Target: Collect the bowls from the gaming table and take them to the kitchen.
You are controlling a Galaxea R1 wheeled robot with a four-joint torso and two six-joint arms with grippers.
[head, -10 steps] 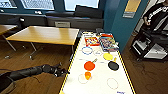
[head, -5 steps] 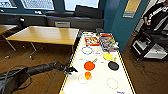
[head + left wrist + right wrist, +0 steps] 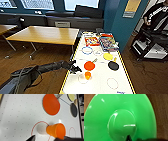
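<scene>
The long white-topped gaming table with yellow-and-black edging (image 3: 100,82) carries a small orange plastic cup (image 3: 87,75), lying on its side at the rim of a red drawn circle (image 3: 37,127). The black left gripper (image 3: 75,69) hangs just beside that cup over the table's near-left edge; its jaws stand spread, the dark fingertips (image 3: 31,138) flanking the cup without touching it. A flat orange disc (image 3: 89,65) lies just beyond. The lime green plastic bowl (image 3: 120,119) sits close before the right wrist camera; right jaw state cannot be told
</scene>
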